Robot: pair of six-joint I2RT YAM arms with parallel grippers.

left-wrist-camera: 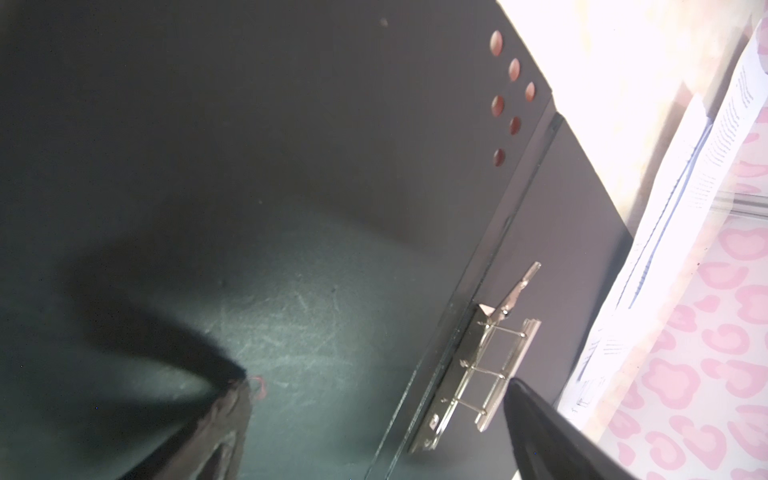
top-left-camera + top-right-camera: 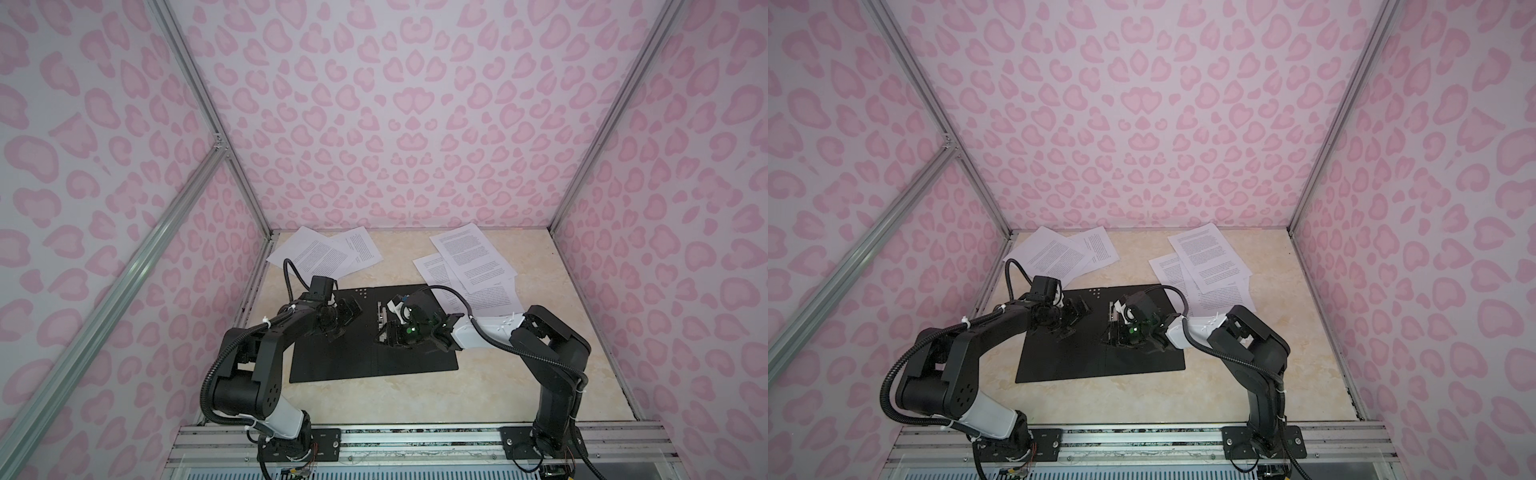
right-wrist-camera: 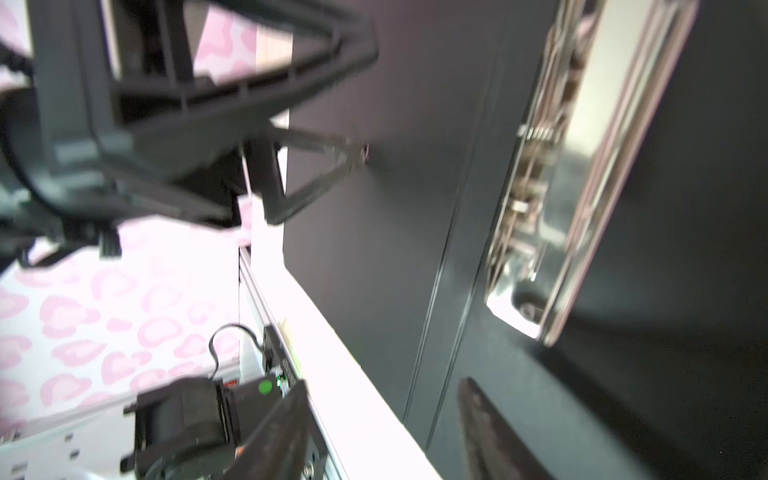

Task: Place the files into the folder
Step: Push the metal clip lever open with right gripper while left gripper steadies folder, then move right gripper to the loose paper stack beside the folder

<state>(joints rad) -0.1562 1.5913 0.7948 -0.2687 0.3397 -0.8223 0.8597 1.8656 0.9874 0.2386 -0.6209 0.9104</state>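
The thin folder [image 2: 374, 357] lies opened flat on the pale marbled worktop [image 2: 415, 399], black inside up, with its silvery metal spine clip [image 1: 478, 374] near the middle. The loose white printed sheets lie outside it in two fanned heaps at the far side, one on the left [image 2: 320, 253] and one on the right [image 2: 469, 266]. The right heap's nearest sheet meets the folder's far corner. The left arm's fingers [image 1: 540, 428] are spread wide and empty, low over the left leaf. The right arm's fingers [image 3: 482, 428] are parted just beside the clip, grasping nothing. The likeliest trouble is the paper: sheets lying flat and overlapped give little edge to pinch, so a grab may crease one or drag several. A sheet pulled from the corner could also slide the light folder askew, and a knock from the right fingers could snap the clip down.
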